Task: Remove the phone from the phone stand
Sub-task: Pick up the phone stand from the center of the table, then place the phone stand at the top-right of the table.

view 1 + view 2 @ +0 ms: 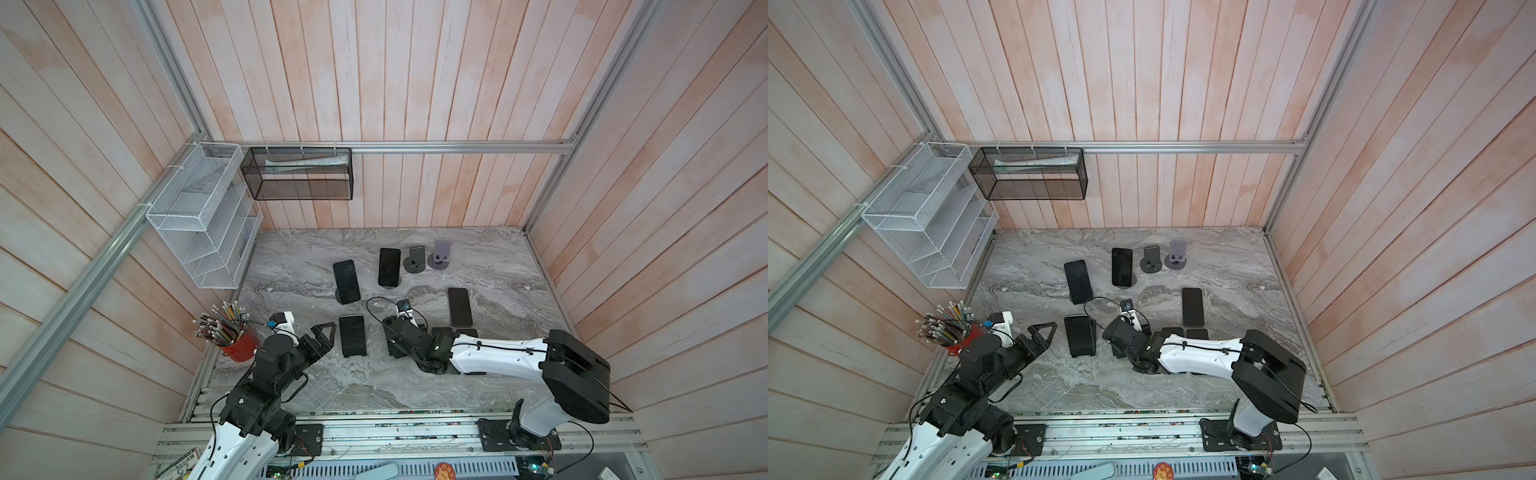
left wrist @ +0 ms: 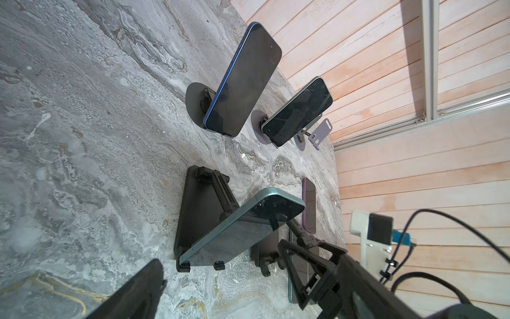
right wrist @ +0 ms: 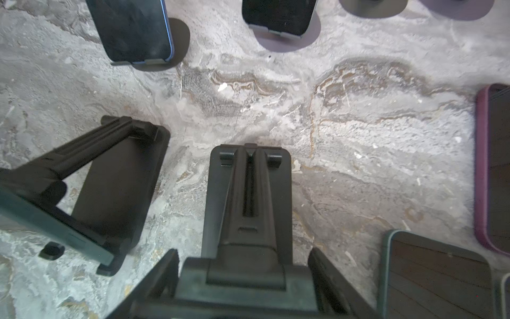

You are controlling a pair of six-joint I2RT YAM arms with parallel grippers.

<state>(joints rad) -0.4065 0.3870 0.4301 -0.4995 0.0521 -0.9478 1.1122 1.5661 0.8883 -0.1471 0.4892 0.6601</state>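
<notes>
- Left arm [image 1: 232, 451]: white shell on the lower link, black joint housings above it.
- Right arm [image 1: 494, 353]: white shell, large rounded black elbow housing [image 1: 577, 376], thin black cable [image 1: 498, 344] clipped along it.
- Wrist camera mount [image 1: 286, 321]: white bracket, blue connector.
- Left gripper [image 1: 324, 332]: black, triangular open-frame fingers.
- Base plates [image 1: 309, 438]: black, screwed.

Soft, even light fills both top views: the wooden walls [image 1: 395, 83] are bright, the marble tabletop [image 1: 353, 386] is dimmer, and shadows are faint. Planks bow toward the frame edges. In the right wrist view the phone stand [image 3: 248, 193] blurs nearest the lens.
</notes>
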